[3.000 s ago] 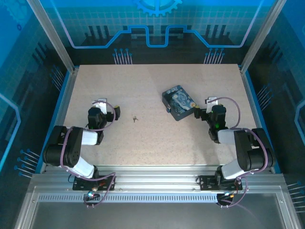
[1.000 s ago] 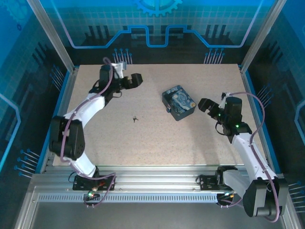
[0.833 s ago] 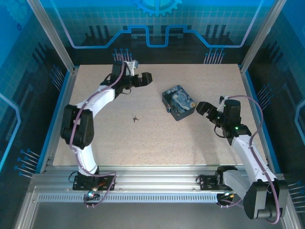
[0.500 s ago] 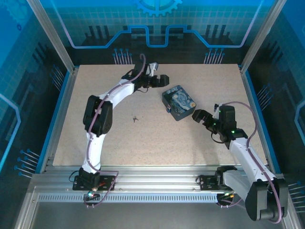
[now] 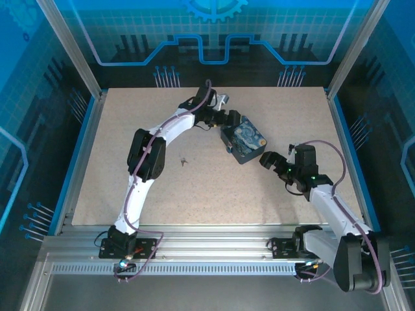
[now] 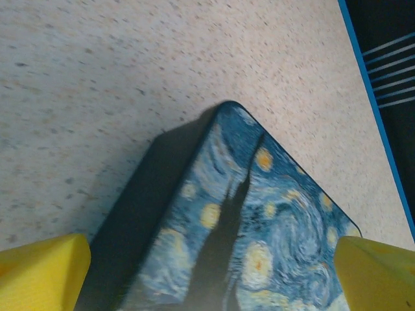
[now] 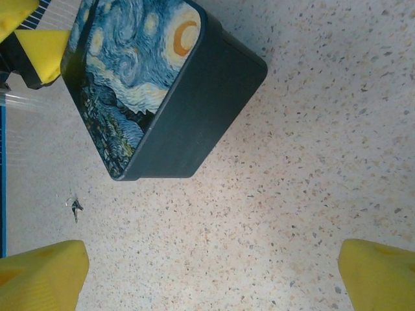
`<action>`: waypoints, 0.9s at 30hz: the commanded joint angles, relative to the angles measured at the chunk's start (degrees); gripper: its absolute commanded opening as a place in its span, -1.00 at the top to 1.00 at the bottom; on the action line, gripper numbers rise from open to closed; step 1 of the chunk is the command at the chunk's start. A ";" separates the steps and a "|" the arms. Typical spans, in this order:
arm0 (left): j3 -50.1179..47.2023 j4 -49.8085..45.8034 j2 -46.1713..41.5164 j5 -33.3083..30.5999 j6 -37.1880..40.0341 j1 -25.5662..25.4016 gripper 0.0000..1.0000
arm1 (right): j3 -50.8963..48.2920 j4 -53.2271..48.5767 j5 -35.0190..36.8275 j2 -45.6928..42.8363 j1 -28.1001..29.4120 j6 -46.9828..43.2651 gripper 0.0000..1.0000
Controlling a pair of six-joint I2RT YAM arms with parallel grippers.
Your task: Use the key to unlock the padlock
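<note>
Left end effector (image 5: 231, 120) hovers open and empty over the far corner of the starry-night tin (image 5: 243, 138). Right end effector (image 5: 268, 159) is open too, just beside the tin's near-right side. Key (image 5: 184, 161) lies loose on the desk (image 5: 130, 129), well apart from the tin. A pale speck midway along the tin's near-left side is probably the padlock (image 5: 228, 148). Step in hand looks like the approach, nothing grasped yet. Next move calls for closing both grippers on the tin from either side.

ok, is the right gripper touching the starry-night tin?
Apart. The right wrist view shows the open right gripper short of the tin, with a strip of bare table between it and the tin's dark side wall.
</note>
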 commanded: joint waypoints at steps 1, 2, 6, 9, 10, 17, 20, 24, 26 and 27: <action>-0.69 -1.21 -1.03 3.05 2.78 -0.98 -0.93 | -0.58 2.28 -1.09 1.62 1.00 0.63 -0.99; -0.96 -1.12 -1.22 3.14 2.90 -1.13 -0.92 | -0.49 2.48 -1.09 2.00 1.04 0.63 -0.99; -2.06 -1.00 -2.20 4.06 3.26 -1.89 -0.88 | 0.24 2.79 -0.67 3.34 1.11 0.38 -0.99; -4.27 -0.25 -3.81 4.09 3.80 -2.90 -0.88 | 1.39 2.83 -0.39 4.77 0.92 -0.03 -1.00; -5.27 0.24 -4.36 4.10 3.71 -3.23 -0.88 | 1.89 2.90 -0.51 5.45 0.76 0.00 -1.00; -12.85 4.37 -8.46 4.14 2.91 -4.99 -0.89 | 5.36 3.97 -2.49 11.40 -1.44 1.05 -0.99; -15.67 6.49 -10.10 4.22 2.09 -5.69 -0.87 | 7.16 4.00 -3.06 14.06 -2.23 1.19 -0.93; -19.29 9.18 -12.02 4.33 0.79 -6.35 -0.83 | 9.17 4.06 -4.31 17.74 -3.21 1.17 -0.74; -21.23 10.81 -12.98 4.46 -0.22 -6.45 -0.81 | 9.91 3.98 -4.65 19.17 -3.51 1.06 -0.65; -22.27 11.69 -13.44 4.64 -0.90 -6.48 -0.79 | 10.29 3.98 -4.98 19.88 -3.57 0.83 -0.59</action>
